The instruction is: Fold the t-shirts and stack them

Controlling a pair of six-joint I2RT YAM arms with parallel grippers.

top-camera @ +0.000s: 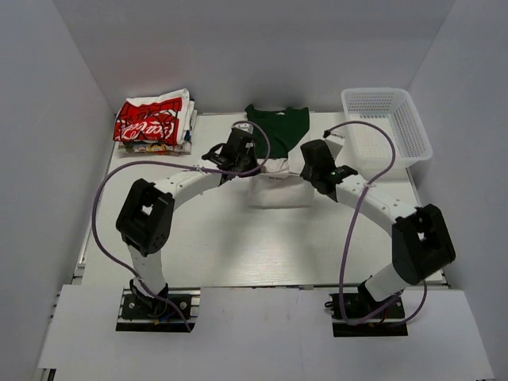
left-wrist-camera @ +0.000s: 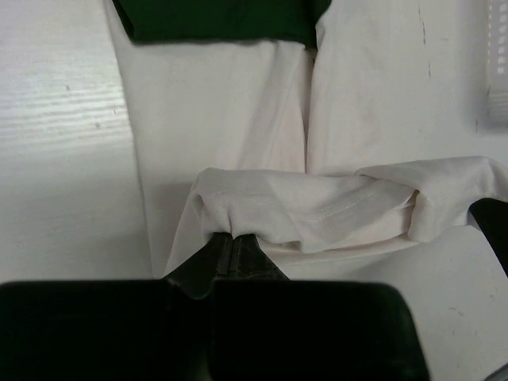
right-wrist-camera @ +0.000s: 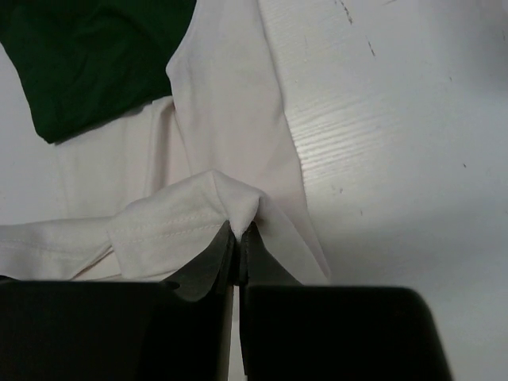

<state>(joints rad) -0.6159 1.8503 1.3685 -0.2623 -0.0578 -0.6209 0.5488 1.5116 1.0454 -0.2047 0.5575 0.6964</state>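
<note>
A white tee with dark green sleeves [top-camera: 277,127] lies at the table's back centre, its white body [top-camera: 278,190] towards the arms. My left gripper [top-camera: 238,156] is shut on the left corner of the tee's hem [left-wrist-camera: 238,214], lifted and folded over the body. My right gripper [top-camera: 311,164] is shut on the right corner of the hem [right-wrist-camera: 238,208]. The hem hangs bunched between them [left-wrist-camera: 349,210]. The green part shows at the top of both wrist views [left-wrist-camera: 214,20] [right-wrist-camera: 87,63]. A stack of folded tees [top-camera: 155,119], the top one white with red print, sits at the back left.
A white plastic mesh basket [top-camera: 386,125] stands at the back right, its edge showing in the left wrist view [left-wrist-camera: 498,71]. White walls close in the table on three sides. Purple cables loop along both arms.
</note>
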